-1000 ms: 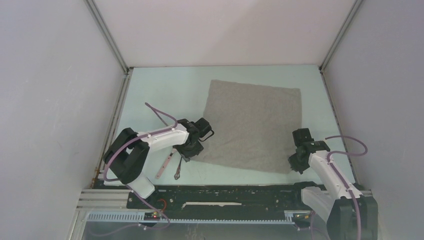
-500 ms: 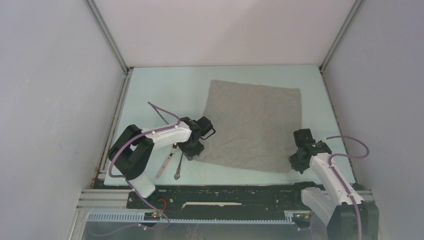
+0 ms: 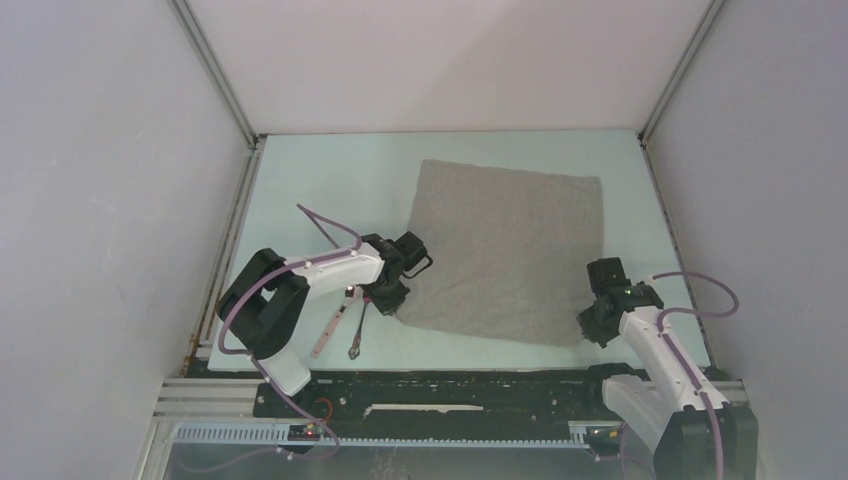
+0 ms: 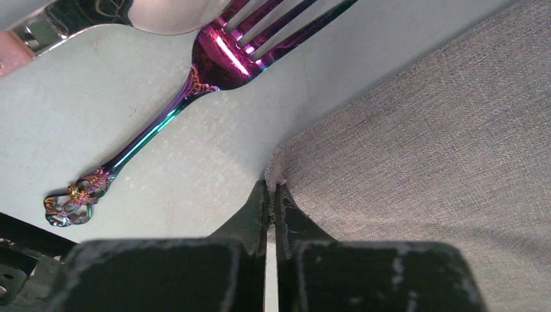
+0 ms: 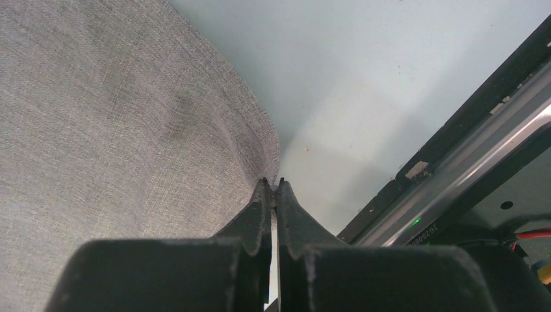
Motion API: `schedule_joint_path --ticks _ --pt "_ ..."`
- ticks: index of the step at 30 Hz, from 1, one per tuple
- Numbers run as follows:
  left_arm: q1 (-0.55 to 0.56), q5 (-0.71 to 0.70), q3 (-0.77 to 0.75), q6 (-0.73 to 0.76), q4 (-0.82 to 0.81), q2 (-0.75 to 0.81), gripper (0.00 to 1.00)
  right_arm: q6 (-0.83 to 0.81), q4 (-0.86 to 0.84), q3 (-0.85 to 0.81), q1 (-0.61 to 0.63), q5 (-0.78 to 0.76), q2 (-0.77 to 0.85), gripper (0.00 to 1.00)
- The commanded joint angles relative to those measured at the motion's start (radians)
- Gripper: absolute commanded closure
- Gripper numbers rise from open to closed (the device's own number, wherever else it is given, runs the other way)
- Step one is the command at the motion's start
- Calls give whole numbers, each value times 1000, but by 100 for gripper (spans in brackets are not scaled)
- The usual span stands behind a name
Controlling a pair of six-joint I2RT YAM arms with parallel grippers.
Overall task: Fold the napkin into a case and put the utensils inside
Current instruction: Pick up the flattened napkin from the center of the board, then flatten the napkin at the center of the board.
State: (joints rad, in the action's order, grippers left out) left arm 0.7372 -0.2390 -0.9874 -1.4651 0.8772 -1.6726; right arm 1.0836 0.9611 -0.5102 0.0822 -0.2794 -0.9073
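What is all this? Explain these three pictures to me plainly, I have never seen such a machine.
These are two robot arms bolted at the near edge of a table. The wide picture looks down from above. The other two come from a camera on each wrist, looking along the fingers. A grey napkin lies spread out, not yet folded. Beside its left near corner lie a fork and a spoon. The left end effector is closed at that corner, the right end effector at the other near corner. Each seems to pinch the cloth's edge.
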Motion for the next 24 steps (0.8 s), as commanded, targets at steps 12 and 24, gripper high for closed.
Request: schedule_joint_path --ticks 12,24 --pt "43 -84 -258 521 -53 460 100 -257 34 -298 14 193 452 100" --pt "133 9 -675 833 -186 689 100 -492 -129 -897 -1 439 567 100"
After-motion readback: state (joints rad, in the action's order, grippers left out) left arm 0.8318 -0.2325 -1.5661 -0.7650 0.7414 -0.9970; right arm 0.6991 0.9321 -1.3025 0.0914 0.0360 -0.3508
